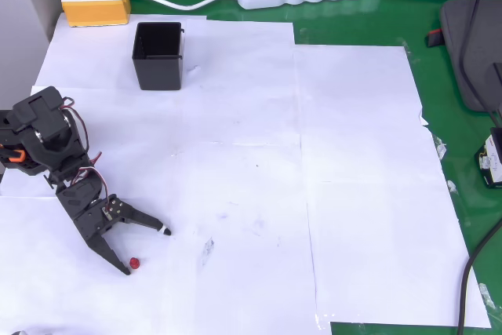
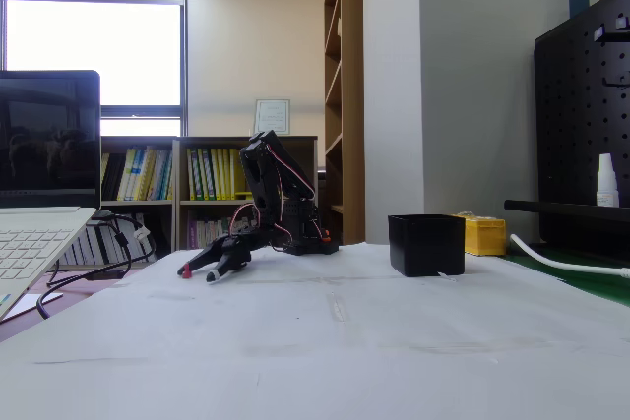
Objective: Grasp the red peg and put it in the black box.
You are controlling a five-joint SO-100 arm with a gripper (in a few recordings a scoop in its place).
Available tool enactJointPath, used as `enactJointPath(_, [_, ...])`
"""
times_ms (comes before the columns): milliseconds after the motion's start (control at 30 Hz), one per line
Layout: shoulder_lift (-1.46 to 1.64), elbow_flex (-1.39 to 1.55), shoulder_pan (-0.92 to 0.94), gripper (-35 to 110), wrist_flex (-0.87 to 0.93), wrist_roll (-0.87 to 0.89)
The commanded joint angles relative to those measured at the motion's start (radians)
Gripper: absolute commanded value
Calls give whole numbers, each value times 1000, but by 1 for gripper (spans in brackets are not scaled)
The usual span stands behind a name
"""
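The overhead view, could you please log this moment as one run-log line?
gripper: open, low over paper | red peg: on paper beside one fingertip, not grasped | black box: upright, apart, no peg seen inside

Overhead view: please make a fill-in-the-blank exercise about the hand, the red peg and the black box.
1. In the overhead view, the hand has its fingers ____.
2. The red peg lies on the white ____, close to the lower finger's tip.
3. The black box stands upright, and its inside is ____.
4. The block above and left of the box is ____ in colour.

Missing words: open; paper; empty; yellow
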Motion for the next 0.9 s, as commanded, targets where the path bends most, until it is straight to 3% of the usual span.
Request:
enactJointPath(0, [-44,5,20,34,-9,-11])
enactJointPath(133, [-40,6,20,32,-14,-9])
enactJointPath(300, [-34,8,20,10,-26,6])
enactJointPath(500, [-32,6,17,0,-29,-2])
enactJointPath(867, [-23,9,15,0,-32,-18])
